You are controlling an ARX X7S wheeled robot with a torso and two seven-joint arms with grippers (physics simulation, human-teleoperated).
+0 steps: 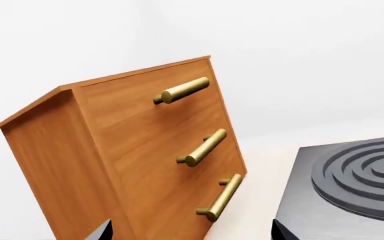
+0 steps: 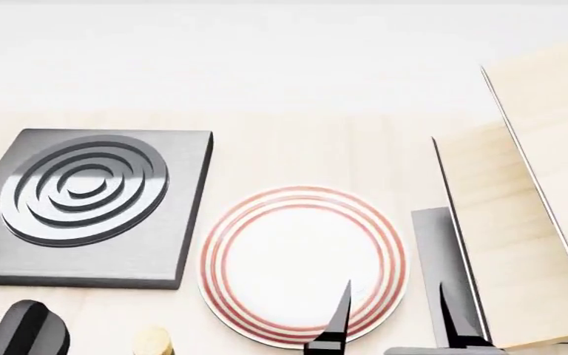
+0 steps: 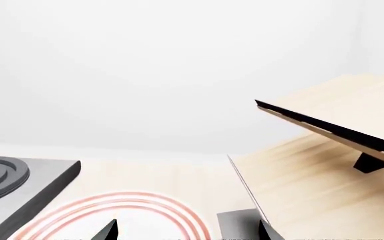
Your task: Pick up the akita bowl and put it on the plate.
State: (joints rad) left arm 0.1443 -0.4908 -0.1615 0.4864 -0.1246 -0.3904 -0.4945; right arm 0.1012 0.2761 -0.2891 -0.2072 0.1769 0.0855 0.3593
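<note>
The akita bowl is out of view in all three views. The plate [image 2: 302,265], white with red rings, lies flat on the pale wooden table and shows again in the right wrist view [image 3: 118,215]. My right gripper [image 2: 395,325] is open at the plate's near right edge, one fingertip [image 2: 339,314] over the plate and the other over a grey slab. The right wrist view shows it [image 3: 186,233] with nothing between its fingers. My left gripper [image 1: 192,233] is open and empty, facing a wooden cabinet.
A dark square stove plate [image 2: 86,201] with raised rings sits left of the plate and also appears beside the left gripper [image 1: 352,185]. The orange-brown cabinet [image 1: 132,150] carries three brass handles [image 1: 204,147]. A pale wooden rack [image 2: 521,222] on a grey base [image 2: 434,251] stands to the right.
</note>
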